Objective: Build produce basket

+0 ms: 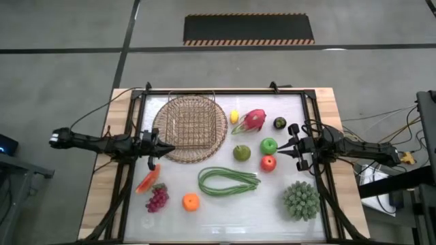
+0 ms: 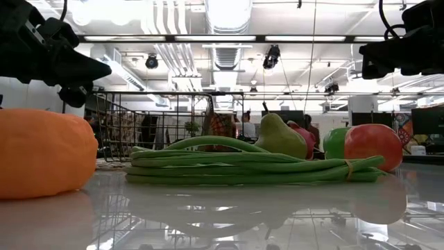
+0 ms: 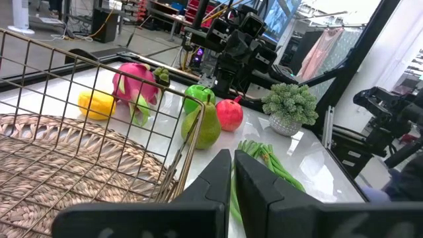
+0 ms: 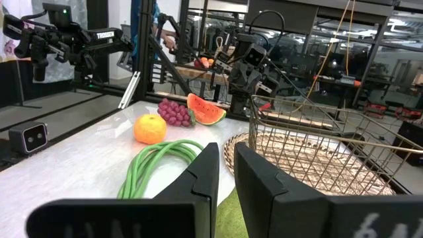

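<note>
Two dark arms hang over the white table [image 1: 272,211], one on each side. The left gripper [image 1: 165,148] sits by the near edge of the basket [image 1: 190,127], with its jaws almost shut and nothing between them. The right gripper [image 1: 283,149] is just beside the green apple [image 1: 269,145] and the red apple [image 1: 268,162]; its jaws are a little apart and hold nothing. The basket has no fruit in it. The green beans [image 1: 227,181] lie in the middle of the table, with the pear [image 1: 242,152], dragon fruit [image 1: 251,120] and lemon [image 1: 234,116] close to the basket. The orange [image 1: 191,201], grapes [image 1: 157,199] and watermelon slice [image 1: 148,180] are near the left arm.
</note>
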Available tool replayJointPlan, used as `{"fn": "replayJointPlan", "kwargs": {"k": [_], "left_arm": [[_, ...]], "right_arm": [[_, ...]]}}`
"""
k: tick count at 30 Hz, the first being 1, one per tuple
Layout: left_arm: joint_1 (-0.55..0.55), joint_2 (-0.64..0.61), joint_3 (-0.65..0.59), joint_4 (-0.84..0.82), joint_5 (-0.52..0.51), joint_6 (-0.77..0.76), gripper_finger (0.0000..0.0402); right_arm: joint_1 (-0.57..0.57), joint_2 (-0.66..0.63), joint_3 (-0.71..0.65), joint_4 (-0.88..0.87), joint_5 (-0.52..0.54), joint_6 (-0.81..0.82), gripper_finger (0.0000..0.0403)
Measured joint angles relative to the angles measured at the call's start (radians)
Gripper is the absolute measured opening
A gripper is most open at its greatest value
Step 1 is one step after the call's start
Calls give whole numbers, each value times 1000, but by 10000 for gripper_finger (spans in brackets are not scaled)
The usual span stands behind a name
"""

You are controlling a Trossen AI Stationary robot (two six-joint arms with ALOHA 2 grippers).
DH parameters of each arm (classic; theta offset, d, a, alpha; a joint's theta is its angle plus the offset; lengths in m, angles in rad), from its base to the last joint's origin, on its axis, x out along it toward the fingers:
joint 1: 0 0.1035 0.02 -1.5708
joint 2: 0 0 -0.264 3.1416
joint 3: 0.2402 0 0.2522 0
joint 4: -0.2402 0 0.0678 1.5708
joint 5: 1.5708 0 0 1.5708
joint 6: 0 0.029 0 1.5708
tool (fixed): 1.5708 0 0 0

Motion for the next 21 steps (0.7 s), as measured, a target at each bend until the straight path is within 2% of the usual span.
{"fn": "replayJointPlan", "kwargs": {"k": [17,18,21], "left_arm": [[0,0,0,0,0,1,3],[0,0,0,0,0,29,3],[1,0,0,20,-22,266,3]], "right_arm": [[0,0,0,0,0,0,38],[0,0,0,0,0,0,38],[0,0,0,0,0,0,38]]}}
